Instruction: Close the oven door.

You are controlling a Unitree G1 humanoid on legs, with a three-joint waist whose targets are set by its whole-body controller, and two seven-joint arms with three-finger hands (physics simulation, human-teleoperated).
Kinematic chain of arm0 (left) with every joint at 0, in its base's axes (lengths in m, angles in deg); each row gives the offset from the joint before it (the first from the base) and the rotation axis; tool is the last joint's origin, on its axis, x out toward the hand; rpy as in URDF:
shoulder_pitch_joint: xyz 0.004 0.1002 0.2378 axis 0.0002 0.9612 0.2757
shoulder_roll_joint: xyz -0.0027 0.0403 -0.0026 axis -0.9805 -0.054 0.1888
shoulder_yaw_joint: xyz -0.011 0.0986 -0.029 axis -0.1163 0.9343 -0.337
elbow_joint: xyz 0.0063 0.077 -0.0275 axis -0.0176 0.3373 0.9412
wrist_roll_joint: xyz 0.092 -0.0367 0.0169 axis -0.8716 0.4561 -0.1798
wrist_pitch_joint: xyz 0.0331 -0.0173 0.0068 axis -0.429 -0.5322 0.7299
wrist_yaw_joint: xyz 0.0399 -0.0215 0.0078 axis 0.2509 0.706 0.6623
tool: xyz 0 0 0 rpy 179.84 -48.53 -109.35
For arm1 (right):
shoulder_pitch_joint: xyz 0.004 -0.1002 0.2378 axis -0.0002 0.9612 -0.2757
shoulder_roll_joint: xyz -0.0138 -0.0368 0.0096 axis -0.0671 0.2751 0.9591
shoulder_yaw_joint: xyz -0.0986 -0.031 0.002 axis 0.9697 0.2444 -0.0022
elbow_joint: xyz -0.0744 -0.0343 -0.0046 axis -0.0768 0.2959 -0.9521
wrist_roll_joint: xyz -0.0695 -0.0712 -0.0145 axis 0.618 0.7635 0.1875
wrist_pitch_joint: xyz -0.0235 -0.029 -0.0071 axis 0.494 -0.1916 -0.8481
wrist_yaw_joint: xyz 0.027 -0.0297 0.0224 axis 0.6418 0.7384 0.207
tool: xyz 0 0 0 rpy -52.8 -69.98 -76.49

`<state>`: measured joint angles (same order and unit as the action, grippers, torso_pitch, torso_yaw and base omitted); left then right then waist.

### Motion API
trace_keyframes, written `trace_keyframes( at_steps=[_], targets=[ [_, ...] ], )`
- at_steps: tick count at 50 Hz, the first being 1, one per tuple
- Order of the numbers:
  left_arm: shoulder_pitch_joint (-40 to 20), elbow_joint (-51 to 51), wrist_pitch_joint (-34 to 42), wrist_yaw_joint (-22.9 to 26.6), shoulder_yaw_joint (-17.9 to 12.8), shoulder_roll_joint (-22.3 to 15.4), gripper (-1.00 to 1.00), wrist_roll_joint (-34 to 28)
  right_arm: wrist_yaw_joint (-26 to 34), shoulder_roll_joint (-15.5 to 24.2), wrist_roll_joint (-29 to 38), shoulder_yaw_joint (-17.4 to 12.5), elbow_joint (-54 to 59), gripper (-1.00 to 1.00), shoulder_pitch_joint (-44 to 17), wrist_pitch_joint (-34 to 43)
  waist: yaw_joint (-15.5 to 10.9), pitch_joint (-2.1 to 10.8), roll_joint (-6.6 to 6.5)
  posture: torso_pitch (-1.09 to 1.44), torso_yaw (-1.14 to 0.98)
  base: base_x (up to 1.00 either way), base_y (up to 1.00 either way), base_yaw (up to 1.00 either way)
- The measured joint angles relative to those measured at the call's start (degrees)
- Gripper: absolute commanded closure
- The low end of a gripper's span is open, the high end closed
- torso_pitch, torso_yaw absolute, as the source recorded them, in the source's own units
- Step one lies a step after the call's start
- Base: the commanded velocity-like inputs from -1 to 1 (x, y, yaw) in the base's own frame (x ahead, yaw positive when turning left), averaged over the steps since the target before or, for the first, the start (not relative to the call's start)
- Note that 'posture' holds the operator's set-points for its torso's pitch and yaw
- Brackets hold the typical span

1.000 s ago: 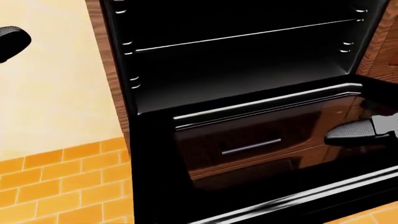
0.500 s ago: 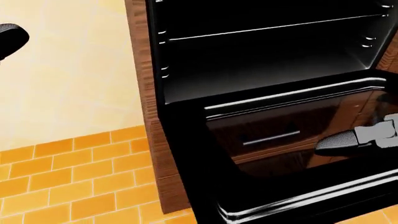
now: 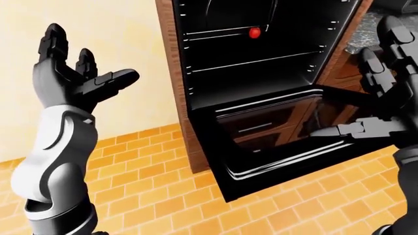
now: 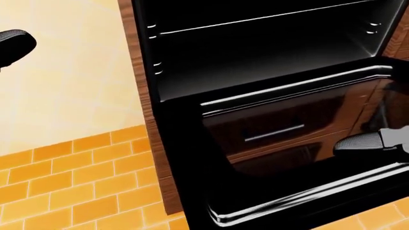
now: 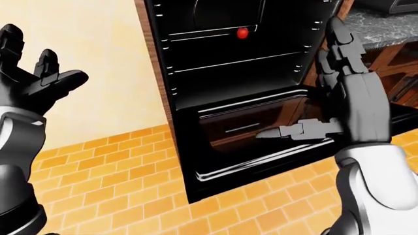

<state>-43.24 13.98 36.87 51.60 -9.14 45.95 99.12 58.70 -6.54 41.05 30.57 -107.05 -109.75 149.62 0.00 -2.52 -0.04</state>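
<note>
Reaching over the oven door [image 3: 274,142], the right hand [image 5: 349,93] stands with its fingers spread and upright, gripping nothing; its thumb [image 5: 294,131] points out level above the door's glass, and whether it touches the glass cannot be told. The door hangs wide open, folded down from the lower edge of the oven cavity [image 3: 261,54], its shiny inner pane mirroring a drawer handle. Inside the cavity, above the door, thin wire racks [image 3: 255,61] cross the dark interior, and a small red light [image 3: 255,33] glows near the top. A wooden cabinet side [image 3: 173,83] borders the cavity on the left, with orange floor tiles [image 3: 150,191] spreading below the door. Well left of the door, the left hand [image 3: 75,81] is raised against the cream wall [image 3: 124,29], fingers splayed and empty.

Compared with half a second ago, the head view has swung slightly: the oven and door sit a little further left in that picture, while the right thumb lies at much the same place over the glass.
</note>
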Motion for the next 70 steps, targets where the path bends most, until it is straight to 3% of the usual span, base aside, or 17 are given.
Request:
trace_keyframes(
  at_steps=[29, 38, 41, 44, 46, 50, 52, 53, 55, 57, 60, 63, 66, 67, 70],
  targets=[
    [-0.44, -0.57, 0.08, -0.74, -0.46, -0.57, -1.00, 0.70, -4.38, 2.55, -9.28, -2.57, -1.66, -1.00, -1.85, 2.51, -0.13, 0.35, 0.00, 0.00, 0.00, 0.00, 0.00, -0.03],
    [-0.38, -0.72, -0.01, -0.15, 0.43, -0.29, -1.00, 1.03, -5.73, 2.71, -10.01, -3.04, -1.26, -1.00, -1.05, 2.47, 0.35, -0.43, -2.58, 0.00, 0.00, 0.00, 0.00, -0.11],
    [0.01, -0.04, 0.08, -0.34, -0.34, -0.51, -1.00, 0.73, -5.77, 2.41, -10.63, -2.21, -1.53, -1.00, -0.96, 2.43, -0.37, -0.63, -1.40, 0.00, 0.00, 0.00, 0.00, -0.11],
    [0.29, 0.44, 0.18, -0.81, -0.97, -0.56, -1.00, 0.30, -5.62, 2.43, -11.31, -1.68, -1.74, -1.00, -1.03, 2.32, -0.50, -0.18, -1.88, 0.00, 0.00, 0.00, 0.00, -0.11],
    [-0.02, 0.24, 0.06, -0.77, -0.89, -0.65, -1.00, 0.22, -5.76, 2.58, -11.46, -1.89, -1.80, -1.00, -1.25, 2.31, -0.27, 0.18, -1.49, 0.00, 0.00, 0.00, 0.00, -0.11],
    [-0.51, -0.66, -0.43, -0.42, -0.71, -0.80, -1.00, 0.47, -6.29, 2.81, -11.58, -2.31, -2.09, -1.00, -1.71, 2.31, -0.39, -0.03, 0.71, 0.00, 0.00, 0.00, 0.00, -0.12],
    [-0.66, -0.65, -0.44, -0.43, -0.74, -0.87, -1.00, 0.54, -6.42, 2.93, -11.78, -2.32, -2.11, -1.00, -1.86, 2.37, -0.50, 0.25, 2.67, 0.00, 0.00, 0.00, 0.00, -0.12],
    [-0.76, -0.71, -0.44, -0.47, -0.64, -0.63, -1.00, 0.57, -6.49, 3.13, -11.83, -2.49, -1.98, -1.00, -1.89, 2.37, -0.20, 0.53, 2.91, 0.00, 0.00, 0.00, 0.00, -0.12],
    [-0.30, -0.57, -0.16, -0.42, 0.23, -0.11, -1.00, 0.79, -6.73, 3.02, -11.79, -3.00, -1.54, -1.00, -1.41, 2.70, 0.32, -0.17, 2.07, 0.00, 0.00, 0.00, 0.00, -0.12],
    [-0.20, -0.11, 0.57, -0.38, 0.89, -0.06, -1.00, 1.18, -6.99, 3.07, -11.80, -3.15, -1.06, -1.00, -1.35, 3.43, 0.36, -0.04, 2.02, 0.00, 0.00, 0.00, 0.00, -0.11],
    [-0.55, -0.24, 0.90, -0.49, 0.48, -0.36, -1.00, 1.39, -7.20, 3.45, -12.22, -3.16, -1.42, -1.00, -2.03, 3.49, -0.07, -0.15, 0.80, 0.00, 0.00, 0.00, 0.00, -0.11],
    [-0.91, -1.10, 0.42, -0.71, -0.19, -0.67, -1.00, 1.40, -7.32, 3.69, -12.70, -3.23, -1.87, -1.00, -2.23, 3.10, -0.25, -0.46, -1.00, 0.00, 0.00, 0.00, 0.00, -0.11],
    [-1.04, -1.34, 0.02, -0.77, -0.32, -0.88, -1.00, 1.39, -7.49, 3.89, -13.05, -3.19, -1.72, -1.00, -2.53, 3.00, -0.29, 0.08, -4.00, 0.00, 0.00, 0.00, 0.00, -0.11],
    [-0.75, -1.17, -0.15, -0.75, -0.60, -1.00, -1.00, 1.35, -7.53, 3.37, -13.19, -2.85, -1.96, -1.00, -2.24, 2.87, -0.70, -0.28, -3.29, 0.00, 0.00, 0.00, 0.00, -0.12],
    [0.10, -0.13, 0.18, -1.18, -1.01, -0.81, -1.00, 1.02, -7.30, 3.21, -13.91, -1.95, -1.79, -1.00, -1.53, 3.19, -0.75, -0.17, -3.22, 0.00, 0.00, 0.00, 0.00, -0.12]
  ],
)
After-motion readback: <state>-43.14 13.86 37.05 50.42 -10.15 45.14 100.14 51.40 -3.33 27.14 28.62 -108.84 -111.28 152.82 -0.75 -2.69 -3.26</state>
